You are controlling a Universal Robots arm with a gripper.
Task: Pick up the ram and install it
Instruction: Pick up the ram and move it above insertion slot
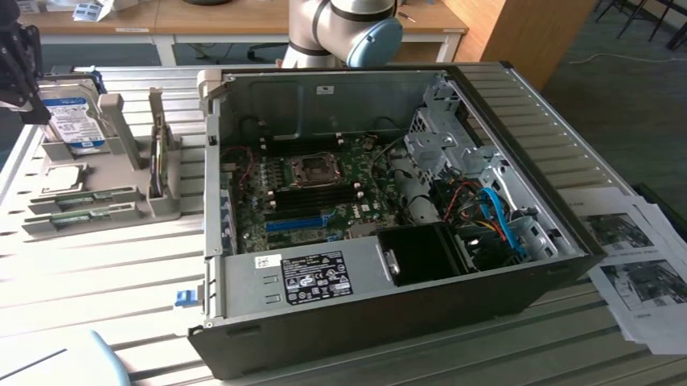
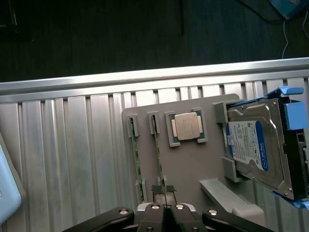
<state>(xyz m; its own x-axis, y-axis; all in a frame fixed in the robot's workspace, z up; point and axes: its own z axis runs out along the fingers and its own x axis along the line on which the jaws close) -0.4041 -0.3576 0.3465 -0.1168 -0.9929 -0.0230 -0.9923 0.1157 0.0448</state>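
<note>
Two green ram strips (image 2: 134, 154) (image 2: 158, 150) lie on edge in slots of a grey holder tray (image 2: 193, 169); they also show in the exterior view (image 1: 77, 199) (image 1: 84, 217). My gripper (image 2: 166, 191) hangs above the tray, over the near end of the second strip, fingertips together and shut on nothing. Its dark body (image 1: 13, 64) sits at the exterior view's left edge, above the tray. The open computer case (image 1: 376, 322) lies to the exterior view's right, with the motherboard (image 1: 252, 233) and its black slots (image 1: 322, 193) exposed.
A silver, blue-labelled hard drive (image 2: 253, 145) stands in the tray beside a CPU chip (image 2: 187, 125). A long blue slot (image 1: 295, 223) runs across the motherboard. Printed papers (image 1: 644, 273) lie at the exterior view's right. The ribbed metal table (image 2: 72, 159) surrounds the tray.
</note>
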